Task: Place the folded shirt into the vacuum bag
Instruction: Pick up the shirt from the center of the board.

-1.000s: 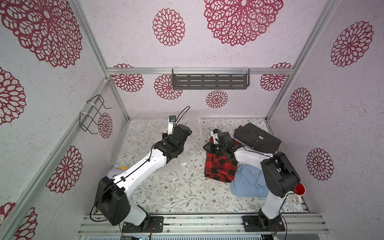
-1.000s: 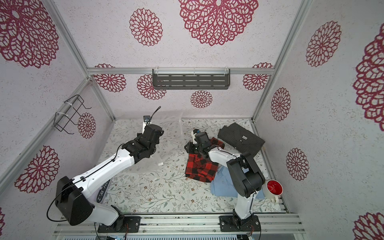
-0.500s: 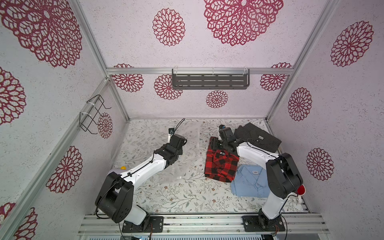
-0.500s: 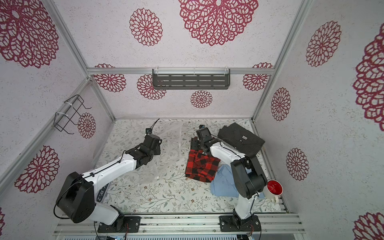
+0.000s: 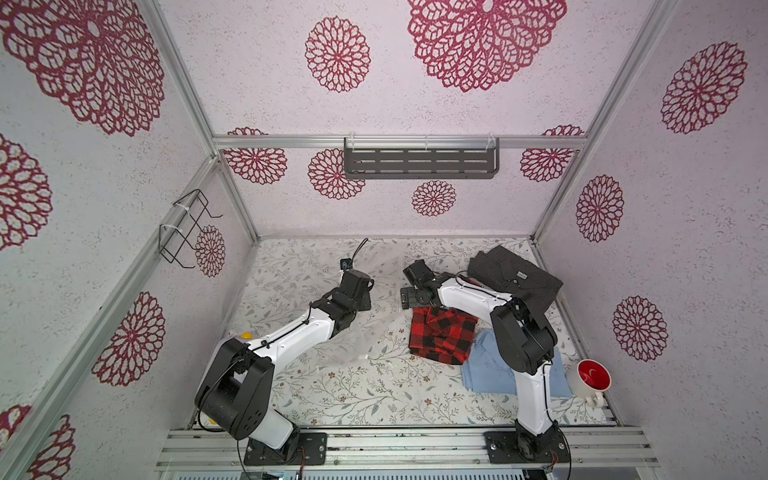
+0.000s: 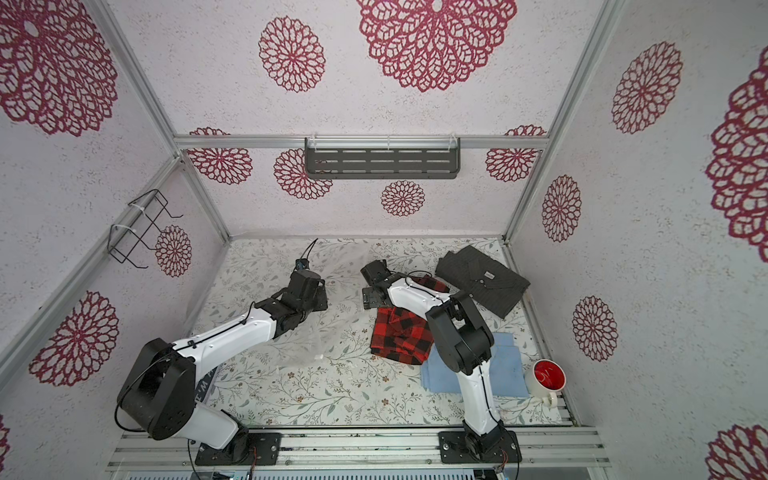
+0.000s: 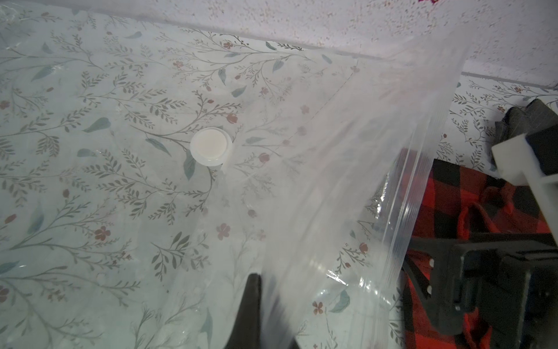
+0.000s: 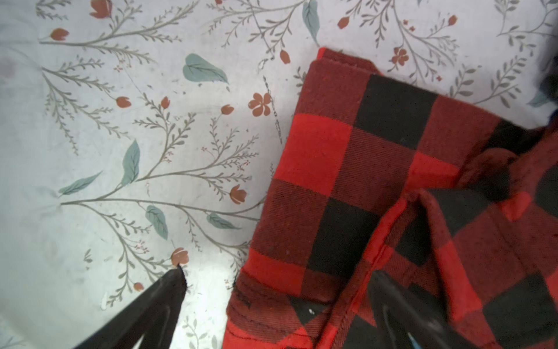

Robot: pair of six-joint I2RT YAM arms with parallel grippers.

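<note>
Red-and-black checked shirt (image 5: 442, 336), pale blue shirt (image 5: 486, 374), charcoal shirt (image 5: 515, 276), clear vacuum bag (image 7: 347, 151) (white valve (image 7: 211, 146)), floral tabletop (image 5: 353, 395).

place: robot lab cell | signs: aluminium frame (image 5: 291, 142), wallpapered panels (image 5: 257, 83), arms (image 5: 293, 334) bolted to base rail (image 5: 399, 446)

Clear crinkly plastic vacuum bag (image 5: 374, 270): outline faint in both top views.
Light blue folded shirt (image 5: 486, 374): partly behind right arm (image 5: 523, 336).

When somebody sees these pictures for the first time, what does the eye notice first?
The red-and-black checked shirt, lying right of centre on the flowered table, draws the eye first. Then come the large crimson flower prints on the walls, and the clear vacuum bag left of the shirt, its zip edge lifted.
</note>
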